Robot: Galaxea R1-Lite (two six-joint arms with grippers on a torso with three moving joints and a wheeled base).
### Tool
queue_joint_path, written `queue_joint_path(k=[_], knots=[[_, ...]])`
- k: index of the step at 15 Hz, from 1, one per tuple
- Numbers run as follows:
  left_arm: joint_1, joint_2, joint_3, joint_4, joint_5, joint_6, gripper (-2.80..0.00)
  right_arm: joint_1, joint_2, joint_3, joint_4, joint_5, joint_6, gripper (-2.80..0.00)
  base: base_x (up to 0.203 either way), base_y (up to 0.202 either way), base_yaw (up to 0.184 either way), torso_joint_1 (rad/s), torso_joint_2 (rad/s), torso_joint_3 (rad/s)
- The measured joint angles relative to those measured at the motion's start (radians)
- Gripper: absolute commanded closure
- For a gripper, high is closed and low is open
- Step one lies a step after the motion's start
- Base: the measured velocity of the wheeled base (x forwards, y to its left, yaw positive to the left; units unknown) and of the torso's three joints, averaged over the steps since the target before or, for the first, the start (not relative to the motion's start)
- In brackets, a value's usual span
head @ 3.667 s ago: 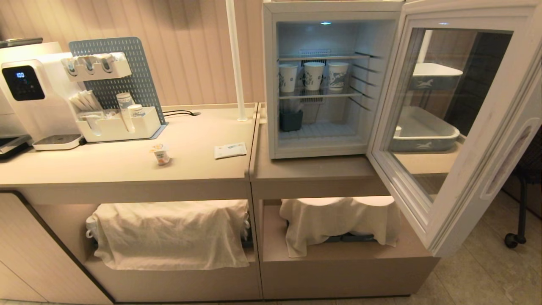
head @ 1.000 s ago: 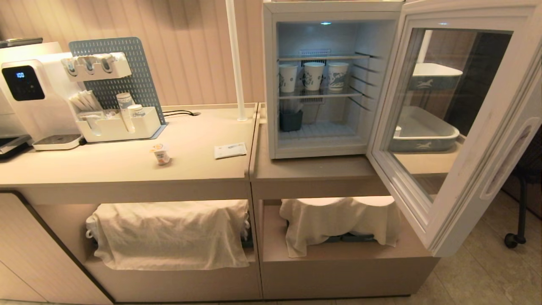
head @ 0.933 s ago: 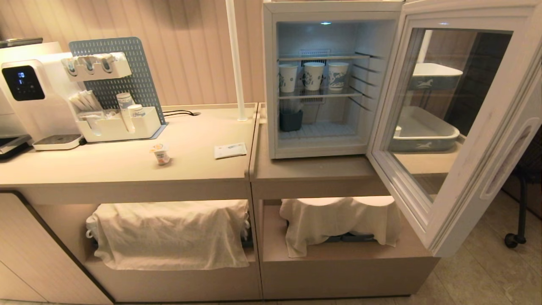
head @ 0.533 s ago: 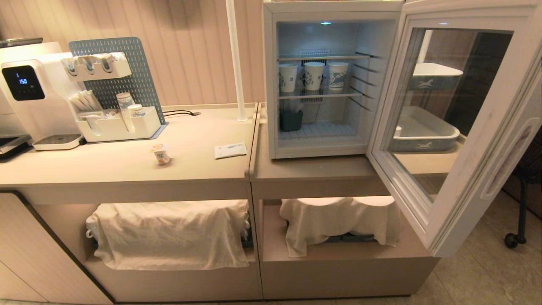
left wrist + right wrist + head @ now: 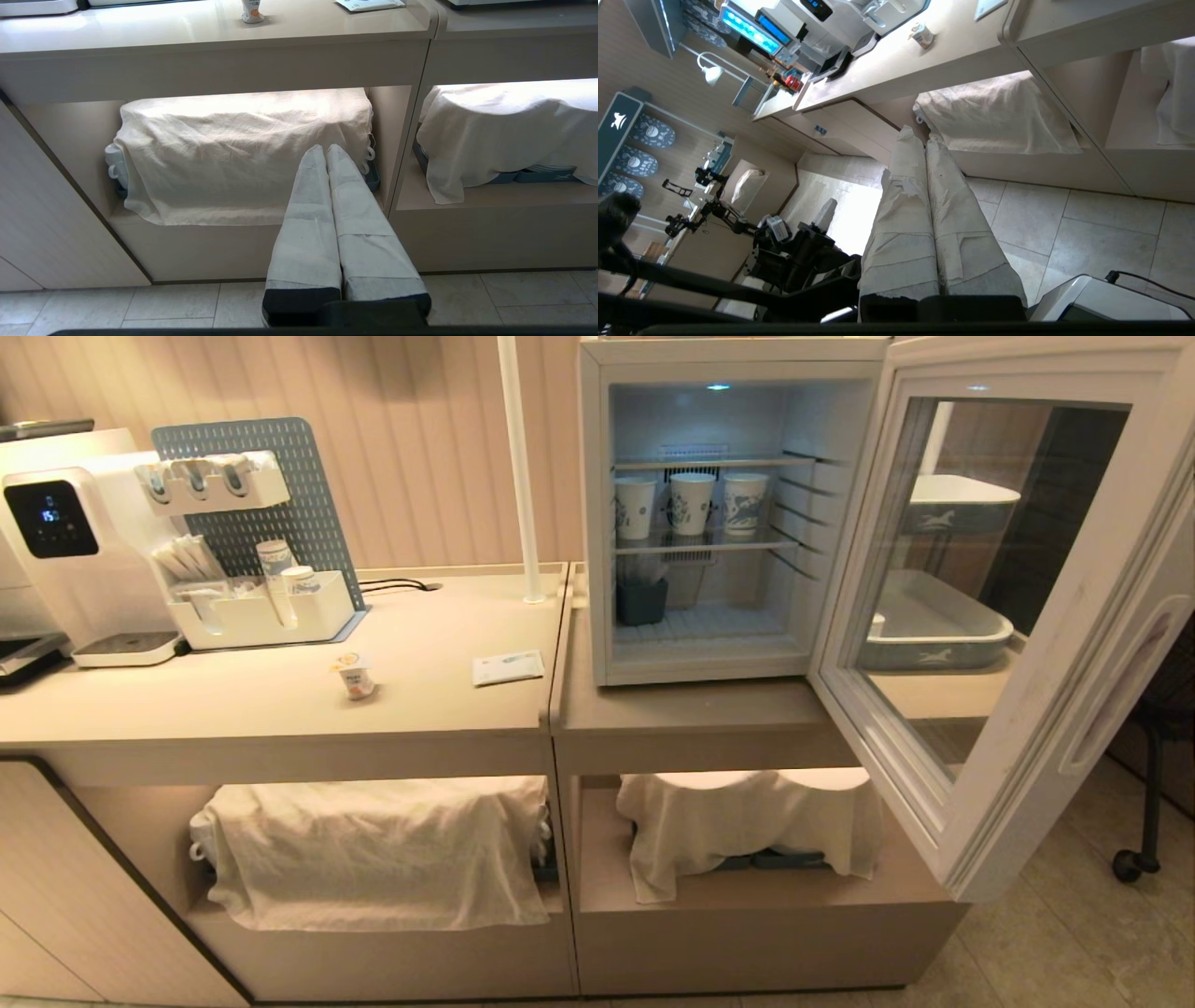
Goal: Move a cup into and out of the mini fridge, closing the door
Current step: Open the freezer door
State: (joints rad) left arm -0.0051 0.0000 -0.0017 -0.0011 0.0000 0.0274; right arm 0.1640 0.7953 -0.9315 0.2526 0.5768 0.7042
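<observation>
The tiny white cup (image 5: 355, 675) with an orange label stands upright on the left counter, also showing in the left wrist view as the cup (image 5: 252, 11) and in the right wrist view as the cup (image 5: 921, 35). The mini fridge (image 5: 597, 523) stands on the right counter with its door (image 5: 1036, 709) swung wide open to the right. Three blue-printed paper cups (image 5: 692, 503) stand on its middle shelf. My left gripper (image 5: 325, 148) is shut and empty, low before the cabinet. My right gripper (image 5: 917, 134) is shut and empty, tilted above the floor. Neither arm shows in the head view.
A water dispenser (image 5: 56, 551) and a white organiser (image 5: 252, 611) with a pegboard stand at the back left. A sachet (image 5: 507, 666) lies near the counter seam. Cloth-covered crockery (image 5: 373, 849) fills the lower shelves. A white pole (image 5: 516, 467) rises beside the fridge.
The head view is unchanged apart from the dispenser's display digits. Cup, fridge and door have not moved.
</observation>
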Motion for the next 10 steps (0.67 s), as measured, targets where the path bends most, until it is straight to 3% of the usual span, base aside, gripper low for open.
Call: queue_joint_path(k=[6,10], knots=[[0.000,0.000,0.000,0.000,0.000,0.000,0.00,0.001,0.152,-0.021,-0.096,0.006,-0.008,0.00,0.000,0.000,0.000,0.000,0.00,0.000],[-0.001,0.000,0.000,0.000,0.000,0.000,0.00,-0.001,0.231,-0.011,-0.148,-0.032,-0.088,0.00,0.000,0.000,0.000,0.000,0.00,0.000]])
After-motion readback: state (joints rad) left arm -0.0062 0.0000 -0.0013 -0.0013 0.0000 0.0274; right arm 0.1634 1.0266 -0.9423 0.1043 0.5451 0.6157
